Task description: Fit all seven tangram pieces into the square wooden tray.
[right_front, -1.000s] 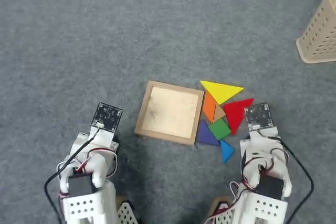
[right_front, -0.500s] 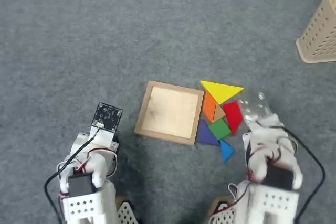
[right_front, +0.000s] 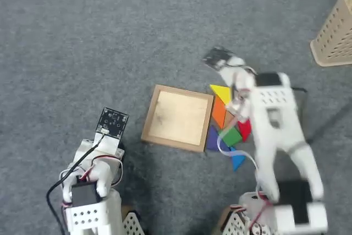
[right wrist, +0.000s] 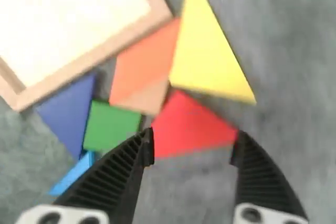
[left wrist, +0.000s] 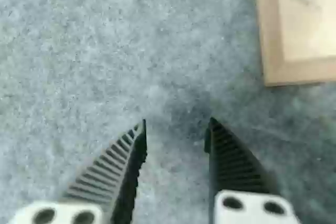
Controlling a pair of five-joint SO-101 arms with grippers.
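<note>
The square wooden tray (right_front: 179,118) lies bare on the grey carpet, with the tangram pieces clustered along its right side. In the right wrist view the yellow triangle (right wrist: 207,61), orange piece (right wrist: 144,69), small tan triangle (right wrist: 144,100), green square (right wrist: 110,127), dark blue triangle (right wrist: 68,111) and light blue triangle (right wrist: 71,179) lie beside the tray rim (right wrist: 94,59). My right gripper (right wrist: 192,135) is open above the red triangle (right wrist: 189,124). My right arm (right_front: 269,108) stretches over the cluster. My left gripper (left wrist: 176,124) is open over bare carpet near a tray corner (left wrist: 268,35).
A beige slatted basket (right_front: 335,31) stands at the far right edge. My left arm (right_front: 99,158) rests at the front left. Open carpet lies left of and beyond the tray.
My right arm has risen from its folded pose at the front and swung forward over the pieces, now covering part of the red and yellow triangles. The left arm has not moved.
</note>
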